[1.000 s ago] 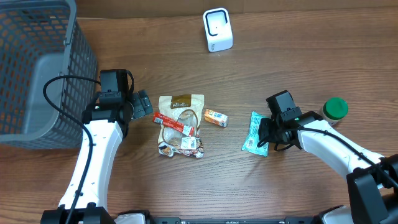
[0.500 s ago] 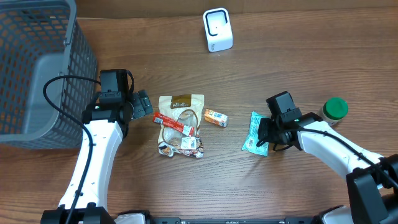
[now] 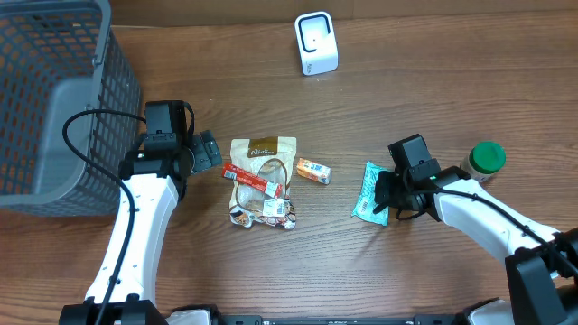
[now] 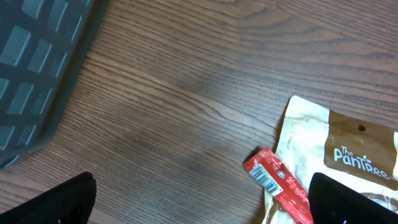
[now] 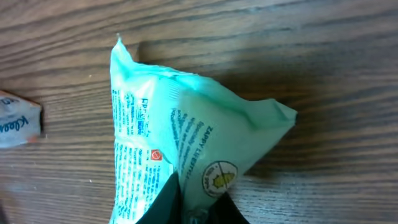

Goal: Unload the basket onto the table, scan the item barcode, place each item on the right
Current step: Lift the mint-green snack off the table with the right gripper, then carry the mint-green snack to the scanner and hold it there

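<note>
Between the right pincer's (image 3: 383, 203) tips the pouch (image 3: 367, 188) sits clamped; the grasp looks made. Next: lift, turning its barcode toward the scanner (image 3: 316, 42) ahead-left.

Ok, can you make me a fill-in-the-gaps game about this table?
The right hand is shut on the mint packet, while the left hand is ___.
The jar beside the right arm has a ___ lid.
The scanner at the table's far side is coloured ___.
Missing words: open, green, white.
</note>
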